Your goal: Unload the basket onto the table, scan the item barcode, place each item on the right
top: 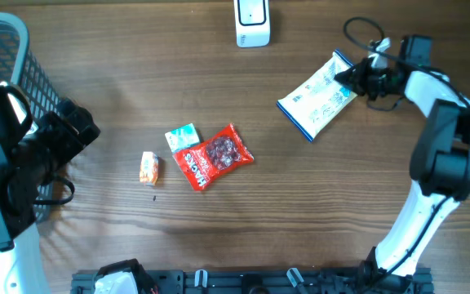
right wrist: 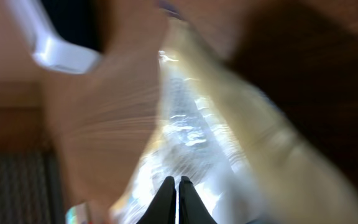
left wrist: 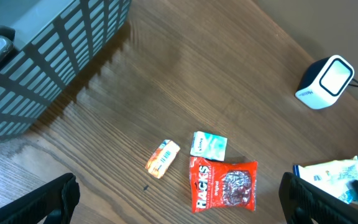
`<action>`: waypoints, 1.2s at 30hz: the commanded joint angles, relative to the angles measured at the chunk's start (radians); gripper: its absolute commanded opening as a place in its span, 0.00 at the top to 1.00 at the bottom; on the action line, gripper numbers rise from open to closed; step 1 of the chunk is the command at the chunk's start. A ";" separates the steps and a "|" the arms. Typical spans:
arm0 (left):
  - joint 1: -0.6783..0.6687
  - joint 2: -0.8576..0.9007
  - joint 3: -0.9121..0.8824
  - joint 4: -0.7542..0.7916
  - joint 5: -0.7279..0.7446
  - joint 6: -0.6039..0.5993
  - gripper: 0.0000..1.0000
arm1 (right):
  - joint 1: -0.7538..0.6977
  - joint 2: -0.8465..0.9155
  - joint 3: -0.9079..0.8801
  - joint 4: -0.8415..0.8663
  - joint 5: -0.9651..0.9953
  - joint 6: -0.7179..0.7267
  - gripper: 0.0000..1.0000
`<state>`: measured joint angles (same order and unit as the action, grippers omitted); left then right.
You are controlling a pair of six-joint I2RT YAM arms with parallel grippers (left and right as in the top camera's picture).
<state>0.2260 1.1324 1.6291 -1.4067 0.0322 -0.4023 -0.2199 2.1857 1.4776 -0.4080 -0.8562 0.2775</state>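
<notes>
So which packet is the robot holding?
None. The big white-and-blue packet is under the right tool. The red packet, teal packet and orange packet lie loose mid-table.

The right arm [top: 451, 155], on the right side of the overhead view, has white tubes and fat black joints. A thin black cable [top: 359, 31] loops near its top end. The left arm [top: 23, 163], at the lower left, is black, white and grey. Its fingers [left wrist: 51, 199] are black and blocky.
</notes>
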 commanded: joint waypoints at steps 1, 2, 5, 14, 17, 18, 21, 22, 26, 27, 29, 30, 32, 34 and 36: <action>-0.002 -0.001 0.004 0.003 0.008 0.001 0.00 | 0.039 -0.179 0.000 -0.038 -0.230 -0.095 0.96; -0.002 -0.001 0.004 0.002 0.009 0.001 0.00 | 0.053 -0.192 0.000 -0.067 -0.228 -0.095 0.96; -0.002 -0.001 0.004 0.002 0.009 0.001 0.00 | 0.151 -0.173 -0.017 -0.177 -0.163 -0.163 0.96; -0.002 -0.001 0.004 0.002 0.009 0.001 0.00 | 0.223 -0.079 -0.290 0.103 0.033 -0.012 0.96; -0.002 -0.001 0.004 0.002 0.009 0.001 0.00 | 0.181 -0.073 -0.318 0.113 -0.040 -0.046 0.96; -0.002 -0.001 0.004 0.002 0.008 0.001 0.00 | 0.168 -0.079 -0.318 0.111 -0.165 -0.094 0.96; -0.002 -0.001 0.004 0.002 0.008 0.002 0.00 | 0.125 -0.125 -0.317 0.137 -0.375 -0.094 0.96; -0.002 -0.001 0.004 0.003 0.008 0.001 0.00 | 0.109 -0.148 -0.317 0.150 -0.378 -0.090 0.96; -0.002 -0.001 0.004 0.002 0.008 0.001 0.00 | 0.003 -0.256 -0.317 0.282 -0.168 0.075 0.96; -0.002 -0.001 0.004 0.002 0.009 0.001 0.00 | -0.013 -0.257 -0.317 0.315 -0.138 0.113 0.96; -0.002 -0.001 0.004 0.003 0.008 0.001 0.00 | -0.040 -0.251 -0.317 0.362 -0.046 0.140 0.96; -0.002 -0.001 0.004 0.002 0.009 0.001 0.00 | -0.041 -0.245 -0.317 0.371 -0.012 0.140 0.96; -0.002 -0.001 0.004 0.002 0.009 0.001 0.00 | -0.035 -0.223 -0.318 0.422 0.037 0.144 0.96; -0.002 -0.001 0.004 0.002 0.008 0.001 0.00 | -0.023 -0.181 -0.318 0.506 0.023 0.156 0.96; -0.002 -0.001 0.004 0.002 0.008 0.001 0.00 | -0.012 -0.112 -0.318 0.625 0.026 0.202 0.96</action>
<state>0.2260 1.1324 1.6291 -1.4067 0.0322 -0.4023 -0.2497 1.9823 1.1610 0.1322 -0.8616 0.4206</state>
